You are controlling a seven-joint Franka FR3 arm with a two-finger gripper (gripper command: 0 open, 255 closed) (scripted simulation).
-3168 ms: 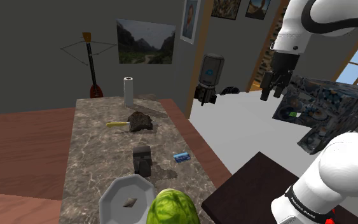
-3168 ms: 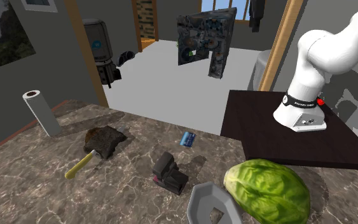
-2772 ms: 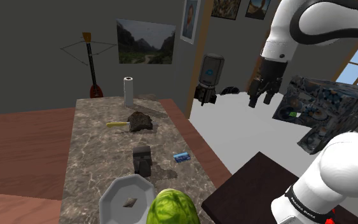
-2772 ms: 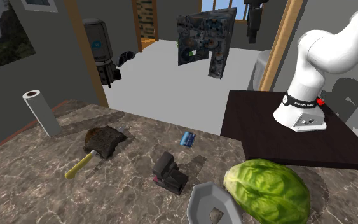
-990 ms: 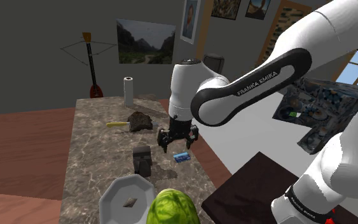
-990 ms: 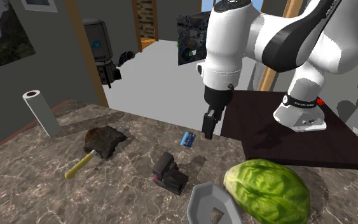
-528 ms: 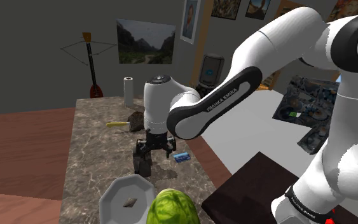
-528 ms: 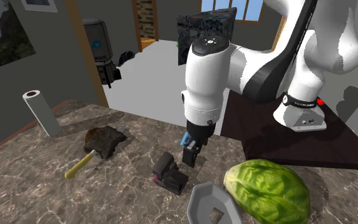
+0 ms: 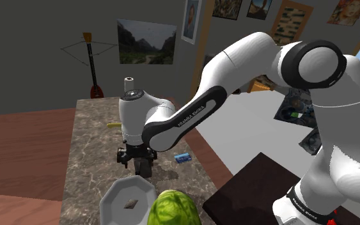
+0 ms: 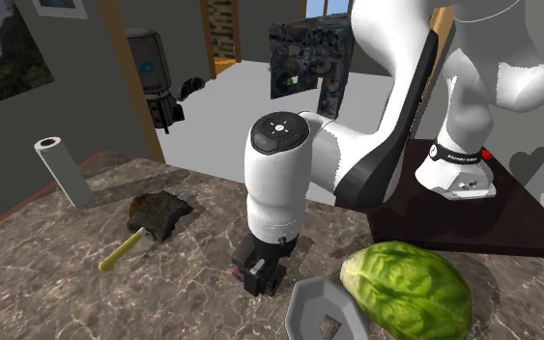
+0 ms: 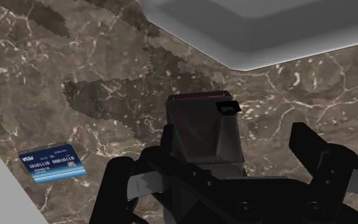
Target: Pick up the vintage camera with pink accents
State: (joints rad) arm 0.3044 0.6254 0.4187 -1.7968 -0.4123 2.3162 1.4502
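Note:
The vintage camera (image 11: 202, 129) is a small dark box with a faint pink top edge, standing on the marble table (image 9: 95, 153). My gripper (image 11: 210, 153) hangs straight over it, open. One black finger (image 11: 116, 186) stands on one side of the camera and the other finger (image 11: 312, 151) on the opposite side, with a gap showing. In the shoulder view the gripper (image 9: 136, 158) covers most of the camera (image 9: 144, 167). In the second exterior view the camera (image 10: 257, 274) sits just under the gripper (image 10: 266, 254).
A grey plate (image 9: 125, 198) and a green cabbage (image 10: 407, 288) lie close to the camera. A blue card (image 11: 47, 167) lies beside it. Farther along the table are a dark lump (image 10: 159, 212) with a yellow handle (image 10: 118, 254) and a paper roll (image 10: 64, 170).
The arm has swung down from high over the floor to the table, passed the blue card, and now its gripper sits low over the camera.

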